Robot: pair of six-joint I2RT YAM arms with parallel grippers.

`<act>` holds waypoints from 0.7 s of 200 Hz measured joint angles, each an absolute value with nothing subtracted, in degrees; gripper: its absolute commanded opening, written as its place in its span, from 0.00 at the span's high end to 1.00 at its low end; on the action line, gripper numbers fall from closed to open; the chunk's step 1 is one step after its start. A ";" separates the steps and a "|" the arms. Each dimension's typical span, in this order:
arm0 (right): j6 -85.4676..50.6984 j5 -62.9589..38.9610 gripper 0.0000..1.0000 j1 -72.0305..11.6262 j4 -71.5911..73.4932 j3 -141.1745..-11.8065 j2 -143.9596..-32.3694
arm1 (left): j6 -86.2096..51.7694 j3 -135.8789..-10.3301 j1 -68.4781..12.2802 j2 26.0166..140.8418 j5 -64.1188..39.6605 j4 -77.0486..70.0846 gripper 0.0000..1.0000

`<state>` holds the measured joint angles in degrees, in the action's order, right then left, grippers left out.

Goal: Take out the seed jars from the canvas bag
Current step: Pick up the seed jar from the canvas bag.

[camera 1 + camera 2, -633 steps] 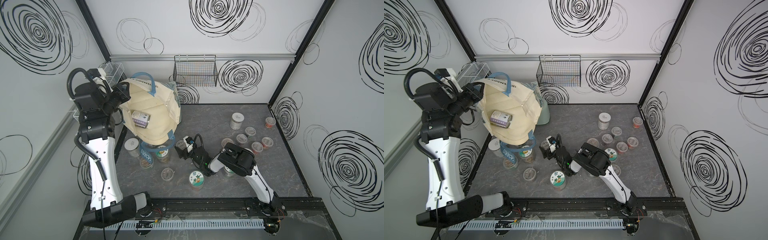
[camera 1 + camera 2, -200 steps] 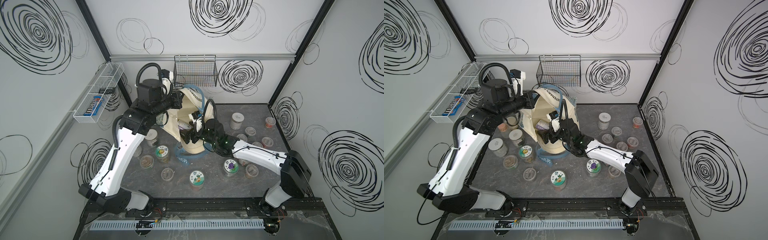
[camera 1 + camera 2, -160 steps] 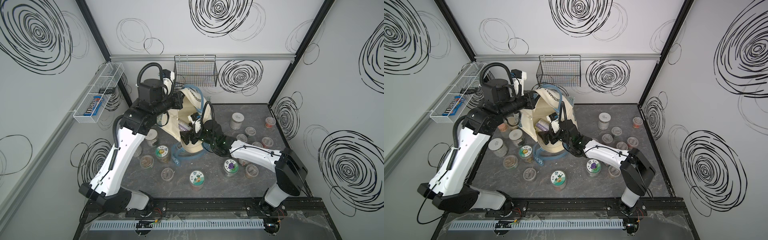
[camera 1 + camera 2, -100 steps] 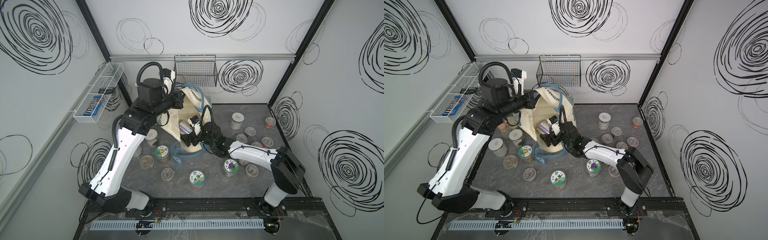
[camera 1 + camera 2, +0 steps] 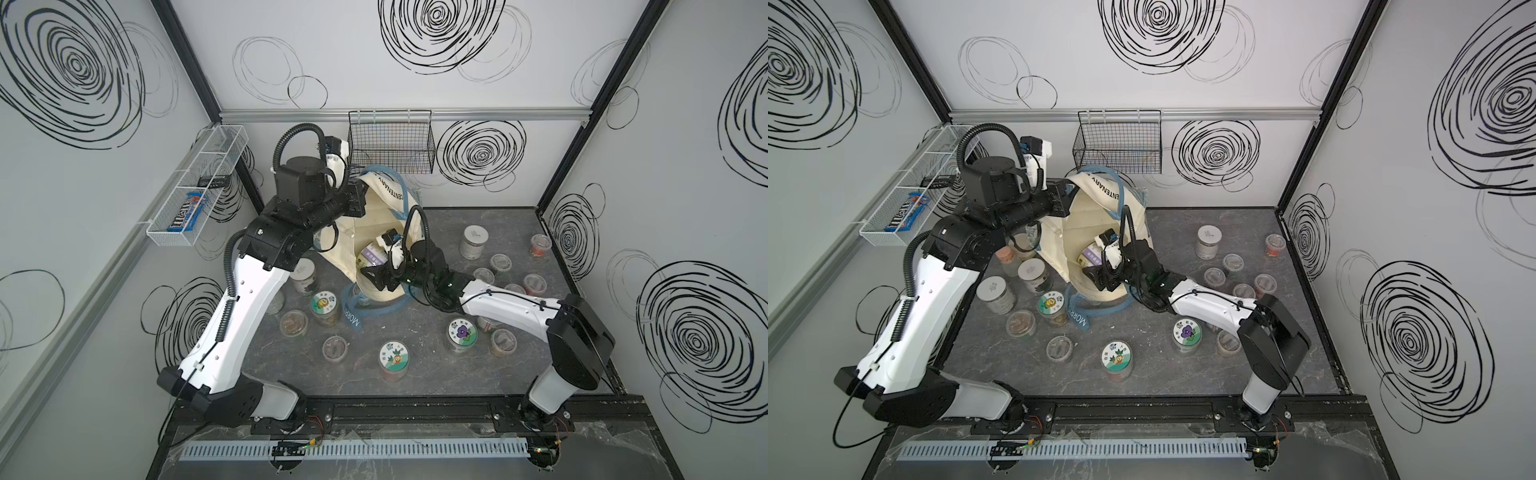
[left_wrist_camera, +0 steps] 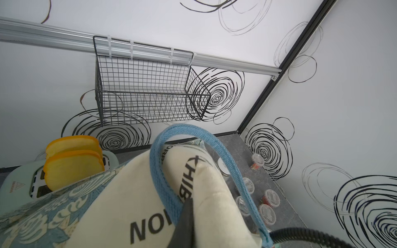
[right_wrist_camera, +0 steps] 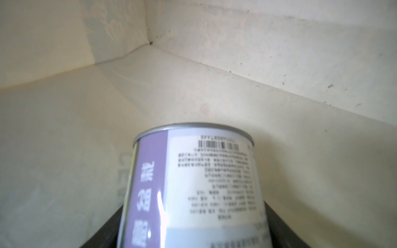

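Cream canvas bag (image 5: 374, 224) gapes because the left tool (image 5: 359, 200) pinches its rim; right tool (image 5: 376, 275) straddles a purple-labelled round jar (image 7: 193, 182), grip unclear.

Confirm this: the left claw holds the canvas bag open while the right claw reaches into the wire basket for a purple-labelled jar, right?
No: the right claw reaches into the canvas bag, not the wire basket, for the purple-labelled jar; both top views show it. The left claw holds the bag open.

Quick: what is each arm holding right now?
Left gripper: shut on the canvas bag.
Right gripper: jaws astride the purple-labelled jar in the bag; grip unclear.
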<state>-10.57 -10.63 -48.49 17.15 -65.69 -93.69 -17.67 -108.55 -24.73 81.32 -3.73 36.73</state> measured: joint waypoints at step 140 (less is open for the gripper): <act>-29.69 -20.43 0.33 -40.03 -17.28 -61.58 -56.03 | -17.93 -104.20 -8.64 77.32 -3.44 32.69 1.00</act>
<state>-29.69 -20.43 -40.03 -17.28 -61.58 -56.03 -17.93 -104.20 -8.64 77.32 -3.44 32.69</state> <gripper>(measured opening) 0.763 0.116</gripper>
